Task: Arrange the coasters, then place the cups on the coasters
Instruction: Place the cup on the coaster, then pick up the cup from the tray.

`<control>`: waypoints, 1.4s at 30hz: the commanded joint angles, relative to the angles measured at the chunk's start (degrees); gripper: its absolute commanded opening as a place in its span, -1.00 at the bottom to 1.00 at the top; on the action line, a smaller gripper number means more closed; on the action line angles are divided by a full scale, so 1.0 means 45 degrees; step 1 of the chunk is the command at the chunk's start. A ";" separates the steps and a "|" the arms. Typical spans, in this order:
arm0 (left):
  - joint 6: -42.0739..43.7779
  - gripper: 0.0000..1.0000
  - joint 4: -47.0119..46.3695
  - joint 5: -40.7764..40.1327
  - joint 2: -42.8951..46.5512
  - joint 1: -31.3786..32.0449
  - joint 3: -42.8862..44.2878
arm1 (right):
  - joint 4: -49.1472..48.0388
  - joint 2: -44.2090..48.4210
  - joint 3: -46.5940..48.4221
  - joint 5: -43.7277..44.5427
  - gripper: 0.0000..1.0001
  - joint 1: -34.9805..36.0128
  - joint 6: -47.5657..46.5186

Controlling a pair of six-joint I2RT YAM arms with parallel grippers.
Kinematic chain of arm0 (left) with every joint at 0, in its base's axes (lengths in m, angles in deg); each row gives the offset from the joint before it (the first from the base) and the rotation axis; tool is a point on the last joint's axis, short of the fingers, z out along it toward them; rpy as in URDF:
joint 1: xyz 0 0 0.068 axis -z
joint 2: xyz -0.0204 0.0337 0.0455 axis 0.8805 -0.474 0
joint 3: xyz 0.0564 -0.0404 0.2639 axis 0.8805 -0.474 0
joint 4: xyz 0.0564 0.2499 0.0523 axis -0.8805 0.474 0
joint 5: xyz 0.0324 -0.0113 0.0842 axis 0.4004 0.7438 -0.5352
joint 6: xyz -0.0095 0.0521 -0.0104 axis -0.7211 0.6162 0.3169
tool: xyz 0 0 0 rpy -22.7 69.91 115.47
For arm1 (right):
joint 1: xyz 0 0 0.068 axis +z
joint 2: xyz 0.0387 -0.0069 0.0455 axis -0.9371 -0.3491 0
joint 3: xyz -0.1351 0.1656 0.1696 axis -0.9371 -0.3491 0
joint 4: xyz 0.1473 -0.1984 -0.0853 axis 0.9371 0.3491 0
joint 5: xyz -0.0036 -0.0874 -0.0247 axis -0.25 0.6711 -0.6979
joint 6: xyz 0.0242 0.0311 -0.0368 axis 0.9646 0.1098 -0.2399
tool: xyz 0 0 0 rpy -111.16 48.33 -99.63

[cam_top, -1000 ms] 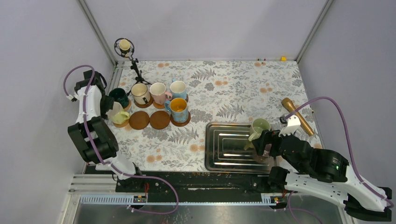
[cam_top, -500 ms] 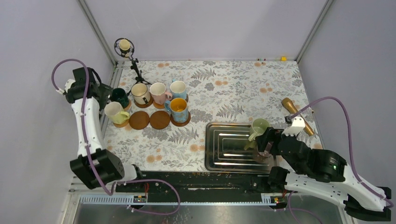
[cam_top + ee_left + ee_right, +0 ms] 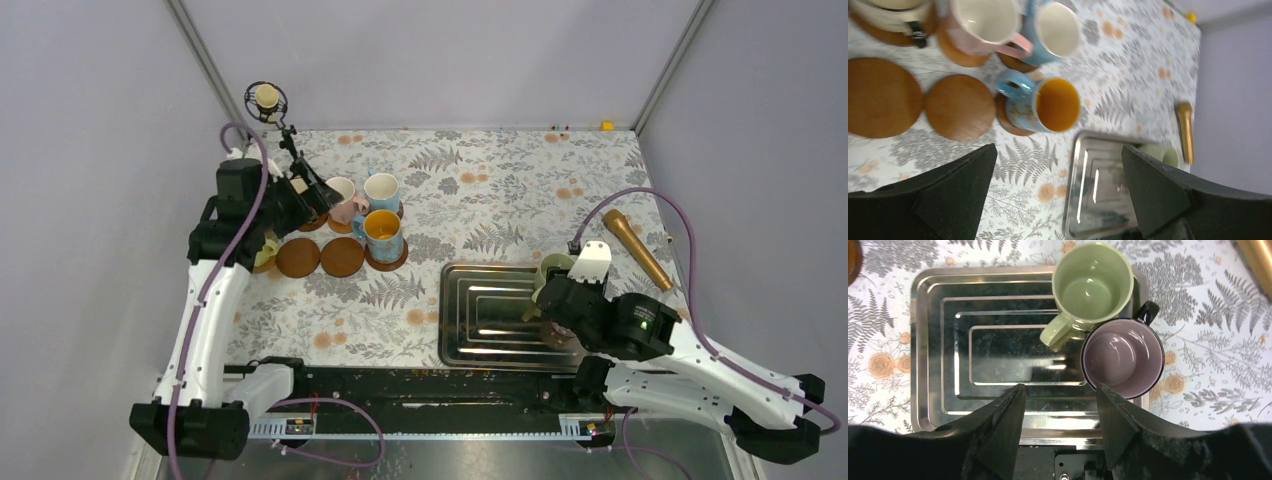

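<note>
Overhead, the left gripper [image 3: 308, 196] hangs over the cups [image 3: 383, 235] clustered far left on the tabletop [image 3: 480, 180], hiding some. The right arm [image 3: 640, 330] covers the right end of the tray [image 3: 480, 300].

Left wrist: gripper spread wide and empty. Two bare coasters [image 3: 959, 107] lie side by side. The pink cup [image 3: 983, 20], blue cup [image 3: 1057, 29] and orange-lined cup [image 3: 1053, 105] sit on theirs.

Right wrist: the right gripper [image 3: 1058, 412] is partly spread, nothing between, over the tray. The green cup [image 3: 1093, 287] and mauve cup [image 3: 1123, 357] touch at its right end.

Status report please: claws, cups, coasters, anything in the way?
Left claw open, empty, by two bare coasters. Right claw open above tray. Green cup, mauve cup inside, close together; may crowd the grip.
</note>
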 commanded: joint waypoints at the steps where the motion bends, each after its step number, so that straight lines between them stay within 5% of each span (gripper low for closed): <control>1: 0.1422 0.97 -0.2013 0.1980 0.0714 0.1138 -0.0797 | -0.0485 -0.0254 -0.0572 -0.0958 0.22 -0.1222 -0.0112; 8: 0.2824 0.97 -0.2328 0.2702 0.1308 0.2399 -0.2232 | -0.1442 -0.1301 -0.1464 -0.3187 0.27 -0.2649 -0.0503; 32: 0.2993 0.98 -0.2689 0.1404 0.2128 0.2696 -0.3580 | -0.2386 -0.2206 -0.2344 -0.3373 0.25 -0.4117 -0.1223; 42: 0.2994 0.97 -0.2686 0.1489 0.1933 0.2708 -0.3582 | -0.3344 -0.2891 -0.2725 -0.3276 0.07 -0.4300 -0.1865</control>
